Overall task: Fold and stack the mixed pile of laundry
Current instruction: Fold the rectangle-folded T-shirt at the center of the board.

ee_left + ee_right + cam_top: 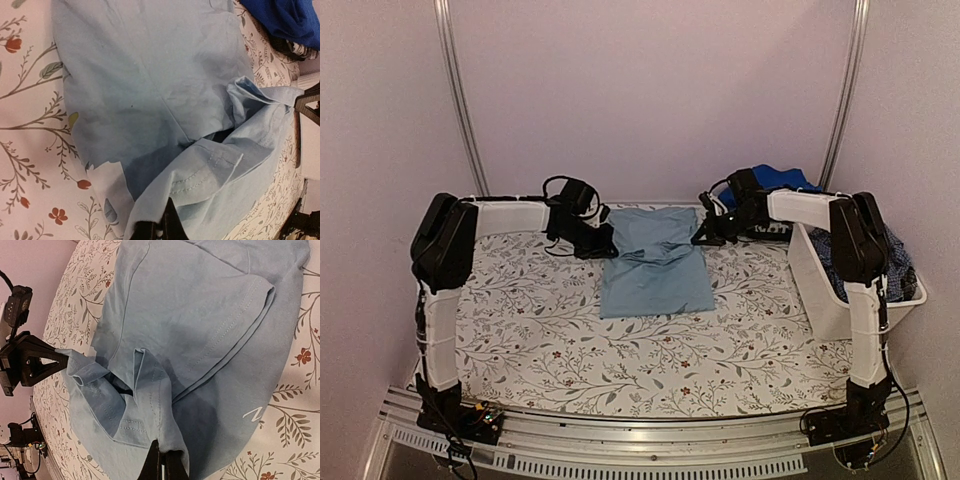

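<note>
Matt cloth, pale blue garment (655, 262)

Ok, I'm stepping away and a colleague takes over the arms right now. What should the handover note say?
Left gripper: shut on the pale blue shirt, at its far left edge.
Right gripper: shut on the same shirt, at its far right edge.
Things: the shirt lies mid-table on the table cover. The royal blue garment is piled at the far right. The dark checked garment sits in the white tub.
Done: the shirt is spread out and its far part is bunched inward. A stack is visible at the far right.
Left: finish this fold, then fold and stack the rest.
</note>
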`<act>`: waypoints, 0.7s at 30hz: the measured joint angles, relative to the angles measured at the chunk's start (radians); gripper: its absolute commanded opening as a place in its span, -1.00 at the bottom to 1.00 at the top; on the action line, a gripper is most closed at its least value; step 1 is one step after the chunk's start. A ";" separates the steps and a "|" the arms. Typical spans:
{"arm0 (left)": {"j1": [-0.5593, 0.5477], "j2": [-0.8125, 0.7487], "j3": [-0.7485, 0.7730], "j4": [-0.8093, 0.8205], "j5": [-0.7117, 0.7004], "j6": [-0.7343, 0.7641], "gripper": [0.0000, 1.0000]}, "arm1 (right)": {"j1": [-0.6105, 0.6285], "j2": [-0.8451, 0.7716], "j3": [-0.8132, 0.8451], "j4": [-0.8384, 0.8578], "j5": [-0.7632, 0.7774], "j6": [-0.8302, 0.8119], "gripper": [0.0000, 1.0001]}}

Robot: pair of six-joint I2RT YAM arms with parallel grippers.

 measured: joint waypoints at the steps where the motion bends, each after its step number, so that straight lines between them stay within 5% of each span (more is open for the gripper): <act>1: 0.004 0.016 0.013 0.001 0.006 0.000 -1.00 | 0.000 0.018 0.012 0.000 0.000 0.000 -1.00; 6: 0.023 0.089 0.067 0.003 0.024 0.000 -0.93 | -0.002 0.079 0.031 -0.005 0.006 0.002 -0.90; 9: 0.032 0.109 0.079 0.003 0.040 0.002 -0.43 | -0.006 0.098 0.034 -0.014 0.014 0.010 -0.49; 14: 0.050 0.111 0.090 0.009 0.058 0.006 0.03 | -0.023 0.097 0.034 -0.034 0.031 0.023 -0.08; 21: 0.106 -0.064 -0.067 0.016 0.043 0.036 0.01 | -0.046 -0.016 -0.021 -0.064 0.051 0.013 -0.16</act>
